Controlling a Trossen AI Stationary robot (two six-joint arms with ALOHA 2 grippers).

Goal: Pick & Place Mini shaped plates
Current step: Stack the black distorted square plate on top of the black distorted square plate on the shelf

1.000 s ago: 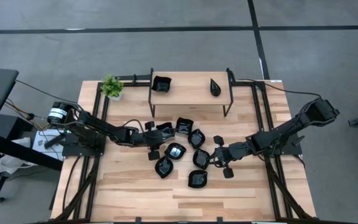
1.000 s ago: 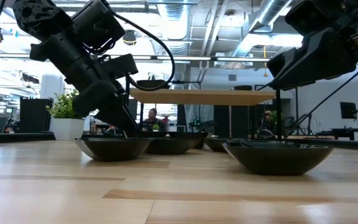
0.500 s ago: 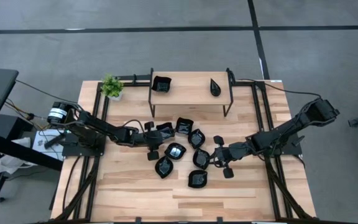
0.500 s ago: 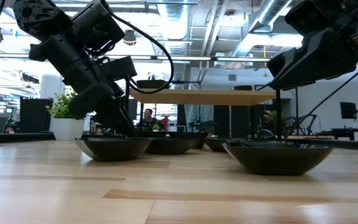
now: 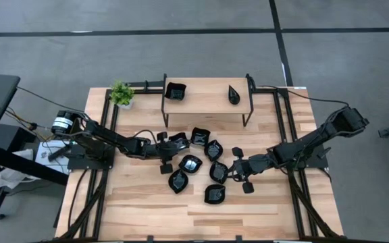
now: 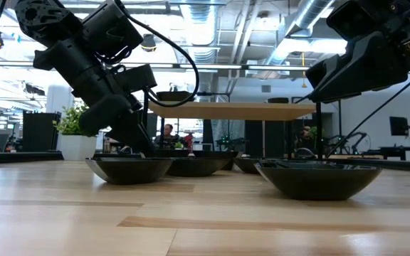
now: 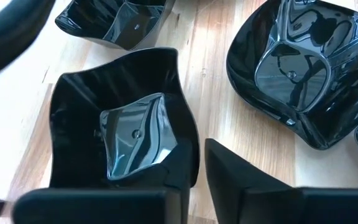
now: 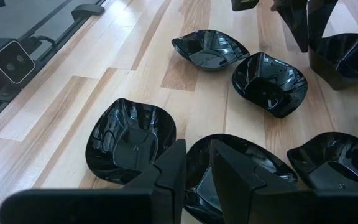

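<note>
both arms are in the pick step, the left down among and the right above the cluster of mini shaped plates (image 5: pixel 198 165) on the desk (image 5: pixel 134 202) in front of the raised shelf (image 5: pixel 208 101).

the left gripper (image 7: pixel 194 165) sits at a wavy square plate (image 7: pixel 120 121) — one finger lies over the plate's inside near its corner, the other just outside the wall, so the jaws stand narrow with the rim between them. whether they already pinch it firmly cannot be told; it looks like a grip just being made. a rounded plate (image 7: pixel 300 68) lies just beside it, and another square one (image 7: pixel 114 18) beyond.

the right gripper (image 8: pixel 194 168) hovers well above the right side of the cluster, jaws only a little apart, over a rounded plate (image 8: pixel 241 165), with a second plate (image 8: pixel 129 140) touching or almost touching it. it has no rim between its fingers yet.

on the shelf two plates already rest: a square one (image 5: pixel 175 90) at its left and a teardrop one (image 5: pixel 234 94) towards its right. the small potted plant (image 5: pixel 121 94) stands at the desk's far left corner, well apart from the work.

the task looks early — most plates are still on the desk. the next move likely calls for a straight lift clear of the neighbours, since the dishes crowd each other and a glossy thin rim could slip or drag the adjoining plate, then a carry up and over the shelf's edge.
</note>
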